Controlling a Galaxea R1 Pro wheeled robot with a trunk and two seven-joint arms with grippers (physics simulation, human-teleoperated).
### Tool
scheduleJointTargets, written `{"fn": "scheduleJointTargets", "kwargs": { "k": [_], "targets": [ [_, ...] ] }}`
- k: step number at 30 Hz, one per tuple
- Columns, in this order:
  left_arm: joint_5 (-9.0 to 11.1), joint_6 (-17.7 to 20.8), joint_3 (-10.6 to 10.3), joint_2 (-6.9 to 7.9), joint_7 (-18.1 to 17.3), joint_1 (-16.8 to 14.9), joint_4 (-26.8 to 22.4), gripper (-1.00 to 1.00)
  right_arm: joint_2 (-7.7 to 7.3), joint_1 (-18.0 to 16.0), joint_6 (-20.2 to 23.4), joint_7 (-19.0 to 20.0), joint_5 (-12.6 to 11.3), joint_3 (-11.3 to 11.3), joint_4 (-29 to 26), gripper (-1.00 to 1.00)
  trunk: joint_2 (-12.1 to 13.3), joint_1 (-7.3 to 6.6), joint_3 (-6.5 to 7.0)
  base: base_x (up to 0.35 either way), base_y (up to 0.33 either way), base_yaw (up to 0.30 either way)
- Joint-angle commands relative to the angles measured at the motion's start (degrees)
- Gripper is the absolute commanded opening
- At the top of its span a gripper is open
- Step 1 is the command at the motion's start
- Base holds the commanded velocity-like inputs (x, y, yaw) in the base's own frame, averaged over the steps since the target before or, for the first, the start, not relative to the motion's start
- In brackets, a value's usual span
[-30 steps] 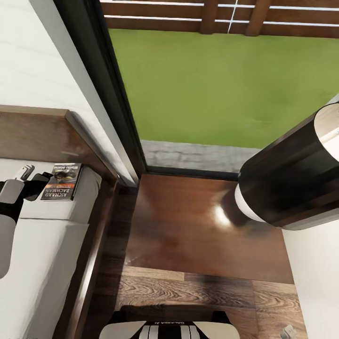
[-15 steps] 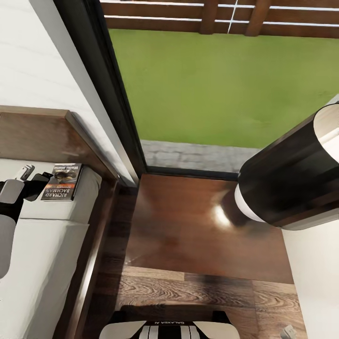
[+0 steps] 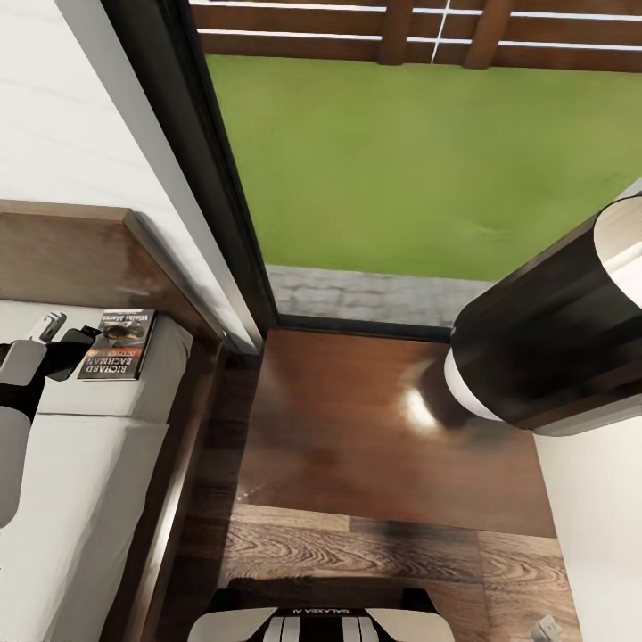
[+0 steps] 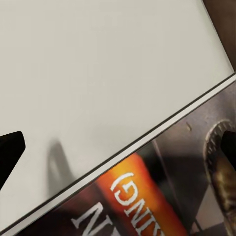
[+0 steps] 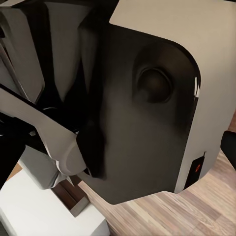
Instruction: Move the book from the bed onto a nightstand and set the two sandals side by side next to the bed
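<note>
The book (image 3: 119, 343), dark grey with an orange band and white lettering, lies flat on the bed's off-white mattress (image 3: 80, 481) close to the dark wooden headboard (image 3: 80, 259). My left gripper (image 3: 69, 332) hovers at the book's left edge, open. In the left wrist view its dark fingertips (image 4: 10, 152) stand far apart, with the edge of the book (image 4: 162, 196) between them and nothing gripped. The nightstand (image 3: 357, 446), with a glossy dark brown top, stands right of the bed. A black lamp (image 3: 553, 330) hangs over its right side. The sandals are out of view.
A tall black-framed window (image 3: 223, 223) looks out on green lawn behind the nightstand. Wood-plank floor (image 3: 357, 553) lies in front of it, with my base (image 3: 312, 620) at the lower edge. The right wrist view faces my own torso (image 5: 147, 108).
</note>
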Motion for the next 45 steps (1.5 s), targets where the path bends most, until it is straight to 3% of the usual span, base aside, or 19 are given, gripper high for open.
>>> {"fn": "scheduleJointTargets", "kwargs": {
  "k": [1, 30, 45],
  "targets": [
    [0.60, 0.22, 0.10, -0.01, 0.43, -0.01, -0.11, 1.00, 0.01, -0.01, 0.50, 0.26, 0.38, -0.48, -0.05, 1.00, -0.01, 0.00, -0.03, 0.000, 0.000, 0.000],
    [0.60, 0.19, 0.10, -0.10, 0.43, -0.01, 1.01, 1.00, 0.01, -0.01, 0.50, 0.30, 0.38, -0.47, -0.04, 1.00, -0.01, 0.00, -0.02, -0.033, 0.000, -0.001],
    [0.60, 0.14, 0.10, -0.10, 0.43, -0.01, 1.04, 1.00, 0.01, -0.01, 0.50, 0.31, 0.39, -0.48, -0.04, 1.00, -0.01, 0.00, 0.27, 0.000, 0.000, -0.113]
  ]
}}
